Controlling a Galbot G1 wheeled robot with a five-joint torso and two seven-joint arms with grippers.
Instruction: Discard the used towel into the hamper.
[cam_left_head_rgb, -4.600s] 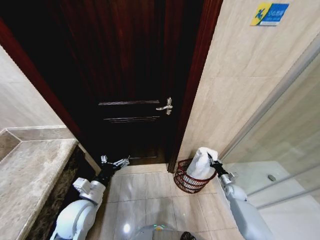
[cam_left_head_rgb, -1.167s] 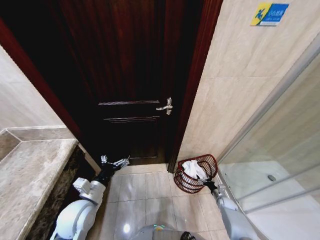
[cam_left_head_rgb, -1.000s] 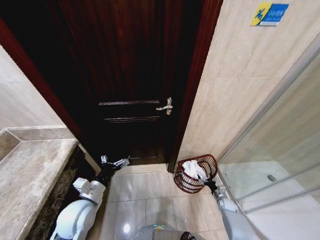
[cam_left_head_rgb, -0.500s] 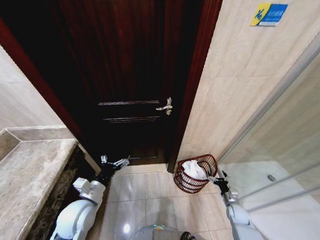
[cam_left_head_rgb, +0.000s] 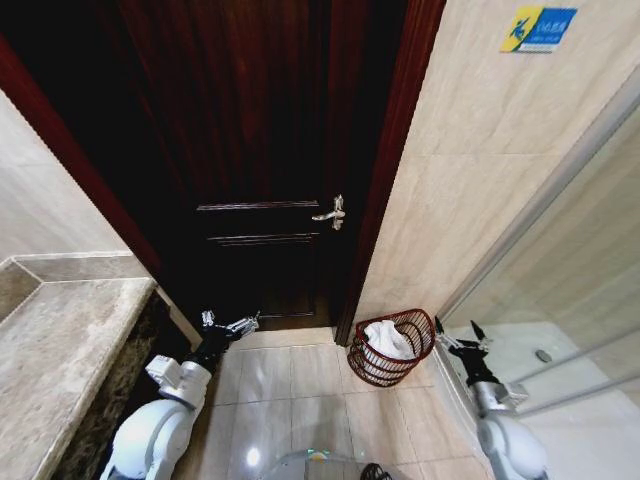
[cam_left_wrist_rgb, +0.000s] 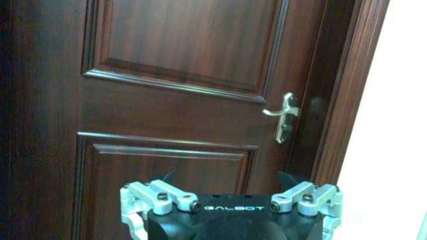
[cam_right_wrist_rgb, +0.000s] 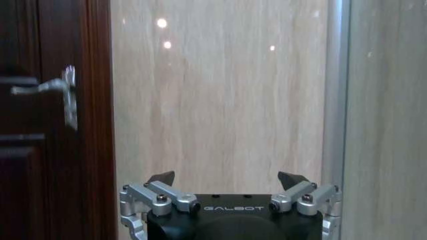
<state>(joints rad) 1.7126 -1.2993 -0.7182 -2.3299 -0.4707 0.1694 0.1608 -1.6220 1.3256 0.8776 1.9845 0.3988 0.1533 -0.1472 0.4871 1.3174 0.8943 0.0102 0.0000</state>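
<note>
The white used towel (cam_left_head_rgb: 388, 341) lies crumpled inside the hamper (cam_left_head_rgb: 374, 367), a round reddish-brown wire basket on the floor tiles beside the door frame. My right gripper (cam_left_head_rgb: 455, 334) hovers open just right of the hamper's rim, well above its top, holding nothing; its fingers spread apart in the right wrist view (cam_right_wrist_rgb: 227, 179), facing the beige wall. My left gripper (cam_left_head_rgb: 230, 322) stays open near the foot of the dark door, far left of the hamper, and its wrist view has the open gripper (cam_left_wrist_rgb: 227, 179) facing the door panels.
A dark wooden door (cam_left_head_rgb: 260, 150) with a silver handle (cam_left_head_rgb: 331, 213) stands shut ahead. A stone counter (cam_left_head_rgb: 60, 350) runs along the left. A glass shower screen (cam_left_head_rgb: 560, 330) with a metal frame borders the right. Beige floor tiles (cam_left_head_rgb: 290, 400) lie open between my arms.
The towel, held above the hamper earlier, now lies inside it. My right gripper has let go and drawn up and to the right, away from the rim. The left arm has not moved.
</note>
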